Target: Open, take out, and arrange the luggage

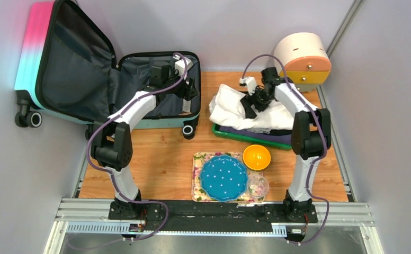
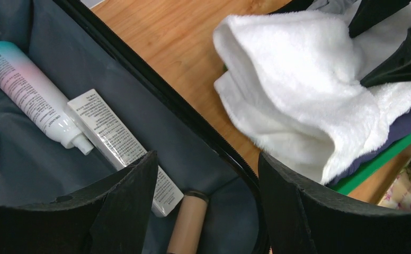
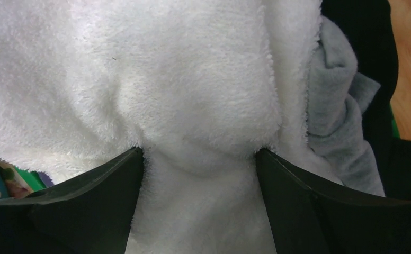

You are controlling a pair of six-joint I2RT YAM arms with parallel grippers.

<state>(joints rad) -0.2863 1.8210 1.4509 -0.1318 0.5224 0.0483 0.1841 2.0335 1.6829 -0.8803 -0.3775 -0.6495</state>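
The luggage (image 1: 33,47) stands open at the back left, its lid upright against the wall and its grey-lined base (image 1: 140,71) flat on the table. My left gripper (image 1: 189,90) (image 2: 207,159) hangs open over the base's right end. Below it lie a tan tube (image 2: 188,225), a long white box (image 2: 113,140) and a pink-to-turquoise tube (image 2: 26,87). My right gripper (image 1: 253,100) (image 3: 199,153) is open and pressed into a white towel (image 1: 230,108) (image 3: 166,69), which bulges between its fingers. The towel lies on a green tray (image 1: 246,138).
A grey cloth (image 3: 336,106) and dark clothes lie under the towel. A round cream drawer cabinet (image 1: 303,55) stands at the back right. In front are an orange bowl (image 1: 257,156), a blue dotted plate (image 1: 223,177) on a floral tray (image 1: 198,159), and a small glass bowl (image 1: 258,186).
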